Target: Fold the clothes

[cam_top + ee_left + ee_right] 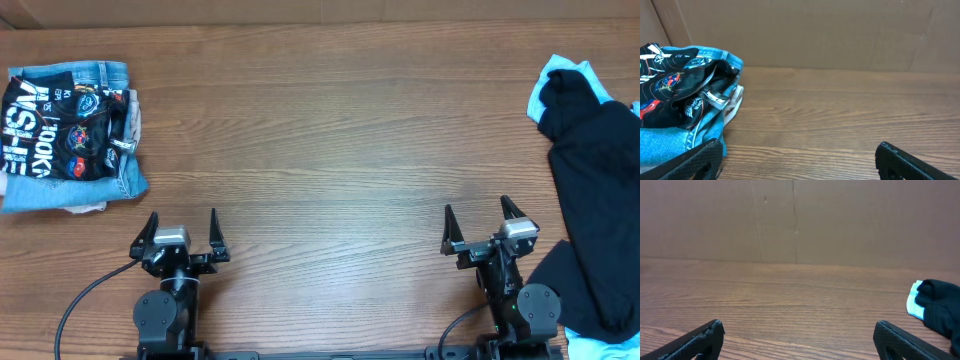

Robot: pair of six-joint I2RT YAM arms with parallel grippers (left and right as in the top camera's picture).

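Note:
The plain black T-shirt (597, 190) lies crumpled along the table's right edge, over a light blue fabric. A bit of it shows at the far right of the right wrist view (942, 305). My right gripper (484, 222) is open and empty near the front edge, just left of the shirt; its fingers show wide apart in the right wrist view (799, 339). My left gripper (181, 228) is open and empty at the front left, also wide apart in the left wrist view (799, 160).
A folded pile at the back left holds a black garment with white lettering and colourful graphics (55, 125) on a light blue denim piece (125, 178); both show in the left wrist view (675, 95). A cardboard wall (800, 220) stands behind the wooden table (330, 140).

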